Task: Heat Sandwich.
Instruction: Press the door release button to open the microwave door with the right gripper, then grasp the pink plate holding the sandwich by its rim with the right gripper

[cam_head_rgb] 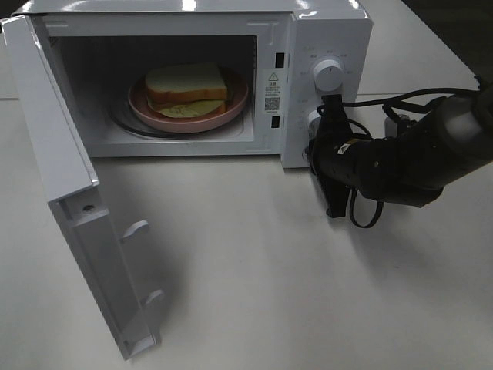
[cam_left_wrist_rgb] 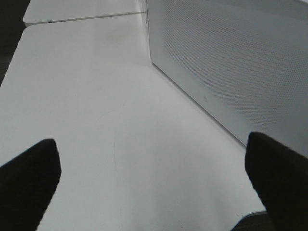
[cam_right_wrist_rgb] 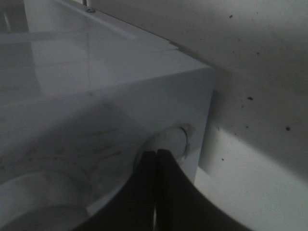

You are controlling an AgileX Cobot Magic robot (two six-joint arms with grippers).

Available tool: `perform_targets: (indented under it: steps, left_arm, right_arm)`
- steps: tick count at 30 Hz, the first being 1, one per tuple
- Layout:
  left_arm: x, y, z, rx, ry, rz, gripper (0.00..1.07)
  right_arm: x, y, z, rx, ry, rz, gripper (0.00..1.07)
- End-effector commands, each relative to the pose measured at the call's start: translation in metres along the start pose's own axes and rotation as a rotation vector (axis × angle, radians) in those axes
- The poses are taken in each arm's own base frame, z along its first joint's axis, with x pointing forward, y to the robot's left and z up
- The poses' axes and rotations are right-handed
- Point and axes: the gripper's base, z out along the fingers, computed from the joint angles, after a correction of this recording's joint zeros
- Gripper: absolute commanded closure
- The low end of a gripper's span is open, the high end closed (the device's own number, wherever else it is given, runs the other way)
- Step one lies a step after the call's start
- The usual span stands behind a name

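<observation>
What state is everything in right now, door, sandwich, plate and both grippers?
Microwave door, swung wide open.
Pink plate, inside the microwave.
Sandwich, on the pink plate.
Left gripper, open, empty.
Right gripper, shut, tips at the lower round control.

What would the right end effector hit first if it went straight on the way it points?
The lower knob of the microwave; the end effector looks almost touching it, depth unclear.
</observation>
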Motion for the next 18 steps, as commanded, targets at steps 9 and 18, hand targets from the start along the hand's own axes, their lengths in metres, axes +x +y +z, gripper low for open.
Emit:
perform_targets:
  steps: [9,18]
  left_arm:
    - [0.001,-0.001,-0.003,-0.002,-0.03,-0.002,0.03]
    - [0.001,-0.001,-0.003,-0.002,-0.03,-0.002,0.03]
  right_arm:
    - [0.0,0.009,-0.032,0.091,0.074,-0.173,1.06]
    - [0.005,0.014,-0.059,0.225,0.209,-0.437,1.06]
